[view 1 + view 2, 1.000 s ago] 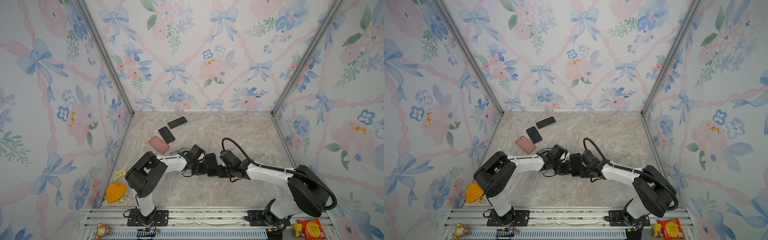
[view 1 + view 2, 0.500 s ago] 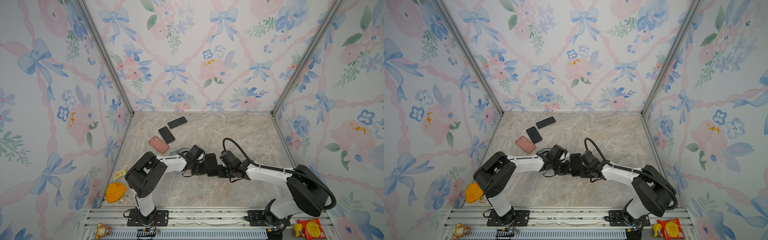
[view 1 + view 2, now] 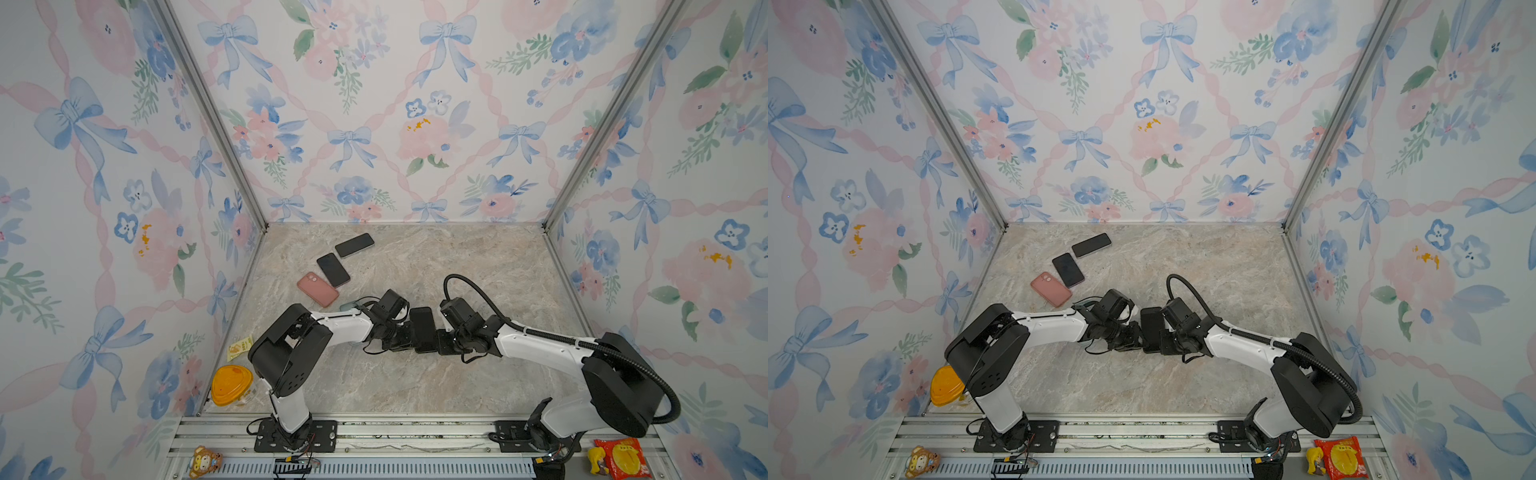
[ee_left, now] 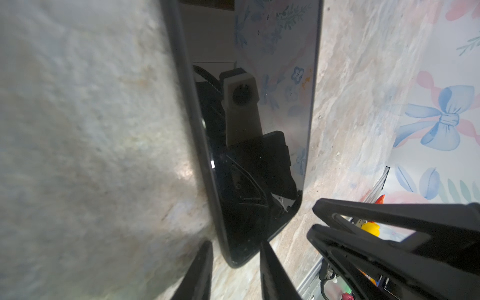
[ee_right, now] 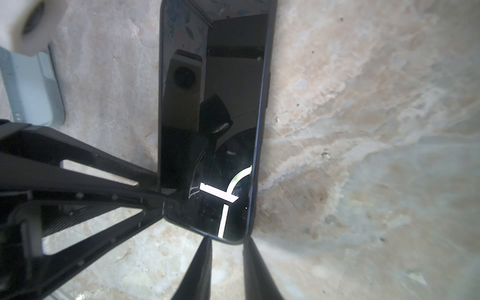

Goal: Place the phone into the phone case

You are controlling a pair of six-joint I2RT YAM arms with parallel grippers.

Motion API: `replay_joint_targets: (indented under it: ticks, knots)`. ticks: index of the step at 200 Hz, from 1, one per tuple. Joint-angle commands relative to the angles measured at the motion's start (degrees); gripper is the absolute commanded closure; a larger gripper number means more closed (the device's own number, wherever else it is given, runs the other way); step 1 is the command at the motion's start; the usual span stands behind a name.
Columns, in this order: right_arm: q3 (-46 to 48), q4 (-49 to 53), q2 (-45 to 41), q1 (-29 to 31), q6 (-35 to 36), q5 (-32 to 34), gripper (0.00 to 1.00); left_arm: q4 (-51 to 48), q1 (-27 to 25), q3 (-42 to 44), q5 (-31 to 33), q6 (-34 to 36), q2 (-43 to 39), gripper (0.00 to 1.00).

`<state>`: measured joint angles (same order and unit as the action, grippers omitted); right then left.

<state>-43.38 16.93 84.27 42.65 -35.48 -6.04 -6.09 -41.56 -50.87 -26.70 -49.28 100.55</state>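
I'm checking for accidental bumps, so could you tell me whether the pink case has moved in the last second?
No: the pink case lies in the same spot as before, beside the dark phone.

Counted from my remote console, I see three dark handsets (first phone (image 3: 422, 328), second phone (image 3: 333, 269), third phone (image 3: 354, 244)), two cases (pink case (image 3: 318, 289), pale green case (image 5: 33, 88)), one orange lid (image 3: 231, 384), one yellow sachet (image 3: 240, 347) and one red snack packet (image 3: 621, 457).

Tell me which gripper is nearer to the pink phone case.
Left. The left gripper sits at the edge of the black phone that faces the pink case; the right gripper is on the phone's far side, farther away.
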Motion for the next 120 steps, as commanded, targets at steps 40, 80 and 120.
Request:
replay_joint_targets:
  ticks: [40, 80, 120]
  knots:
    - [1.3, -3.1, 2.4, -2.9, 0.7, -3.8, 0.71, -3.5, 0.3, -1.1, -0.9, -1.3, 0.6, 0.64]
    - [3.1, -3.6, 1.9, -4.0, 1.4, -3.5, 0.7, -3.4, 0.3, -0.9, -0.5, -1.0, 1.7, 0.65]
    - [4.1, -6.1, 3.5, -4.4, 0.9, -4.9, 0.69, -3.1, -0.2, -1.0, 0.1, -1.0, 2.2, 0.66]
